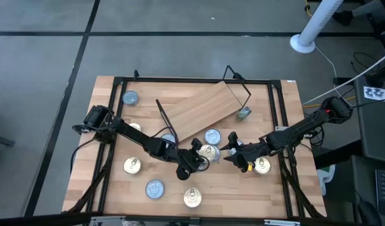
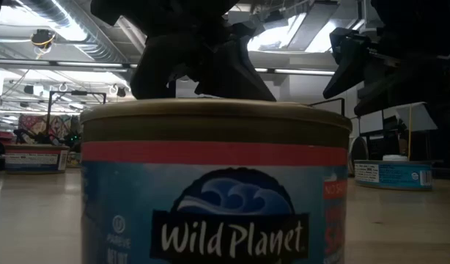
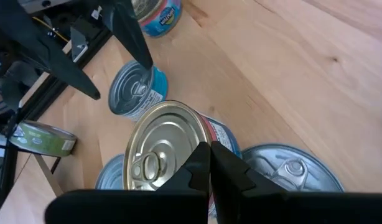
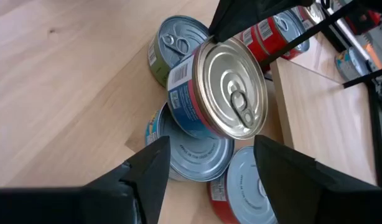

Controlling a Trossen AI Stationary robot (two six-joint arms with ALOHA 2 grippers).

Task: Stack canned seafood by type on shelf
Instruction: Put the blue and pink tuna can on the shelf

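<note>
A gold-lidded tin (image 4: 231, 87) with a blue and red label lies tilted on silvery-topped tins (image 4: 197, 152) at the table's middle, just in front of the shelf (image 1: 202, 107). The shelf is a wooden plank lying askew, with black wire legs (image 1: 239, 88) at its ends. My left gripper (image 3: 209, 165) is shut, its tips at the tilted tin. My right gripper (image 4: 219, 171) is open and stands just to the tin's right (image 1: 233, 149); its fingers are apart from the tin. In the low view, a blue-labelled tin (image 2: 214, 191) close to the camera hides the middle of the view. My left gripper has its shut fingertips (image 3: 206, 155) against the tilted tin's side wall, just below the lid's rim (image 3: 203, 134). It comes from the table's left, slanting down. The tin is tipped with its lid toward my right gripper, and its lower edge rests on the silvery-topped tins.
Loose tins lie about the table: blue-topped ones (image 1: 130, 97) (image 1: 155, 188), gold ones (image 1: 131, 165) (image 1: 192, 198) (image 1: 261, 165), and a green one (image 1: 244, 113) by the shelf's right leg. A black frame (image 1: 280, 113) runs along the table's edges.
</note>
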